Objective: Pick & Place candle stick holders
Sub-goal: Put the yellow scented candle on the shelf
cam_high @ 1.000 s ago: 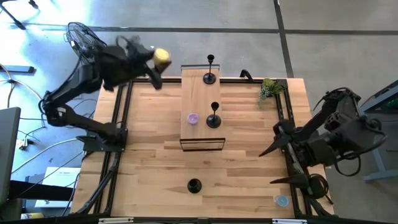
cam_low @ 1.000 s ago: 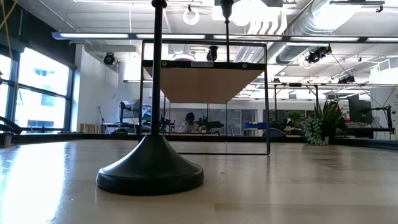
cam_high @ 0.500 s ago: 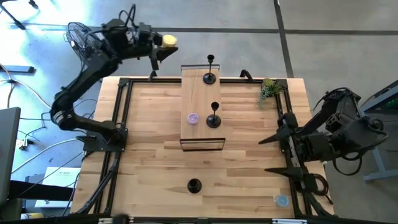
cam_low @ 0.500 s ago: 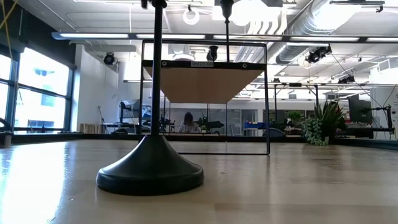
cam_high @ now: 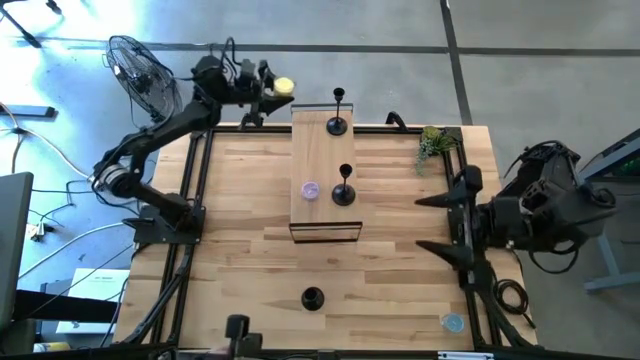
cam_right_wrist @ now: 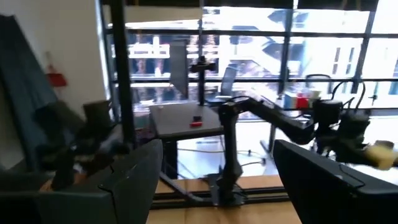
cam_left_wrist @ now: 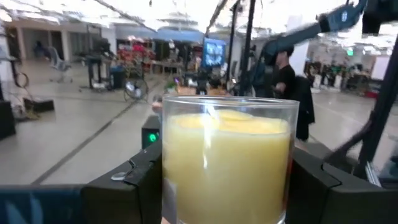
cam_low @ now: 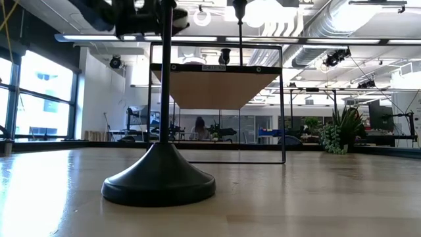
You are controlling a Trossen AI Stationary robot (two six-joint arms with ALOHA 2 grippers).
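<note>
Fingers of the left gripper (cam_high: 277,90) are closed on a glass candle (cam_left_wrist: 226,167) of pale yellow wax; in the left wrist view the glass sits squarely between the two dark fingers (cam_left_wrist: 127,193), its clear rim standing above them. From above, that gripper hangs over the table's far edge, just beside the far end of a raised wooden shelf (cam_high: 318,150) that runs down the middle of the table (cam_high: 240,210). Nearest to those fingers is the tall candle stick holder (cam_high: 338,110), upright on the shelf's far end, close to the yellow candle but apart from it. A second candle stick holder (cam_high: 344,186) stands upright farther along the shelf, beside a small purple candle (cam_high: 310,190). The third candle stick holder (cam_high: 312,297) is on the table top itself, well apart from both grippers, near the front edge; in the low view its round base (cam_low: 158,178) and thin stem fill the foreground, with the shelf's black wire frame (cam_low: 217,102) behind it. The right gripper (cam_high: 440,222) waits at the table's right edge with its fingers (cam_right_wrist: 134,180) spread wide and nothing between them, pointing inward toward the shelf. A green plant sprig (cam_high: 432,143) lies at the far right corner, beyond those open fingers.
</note>
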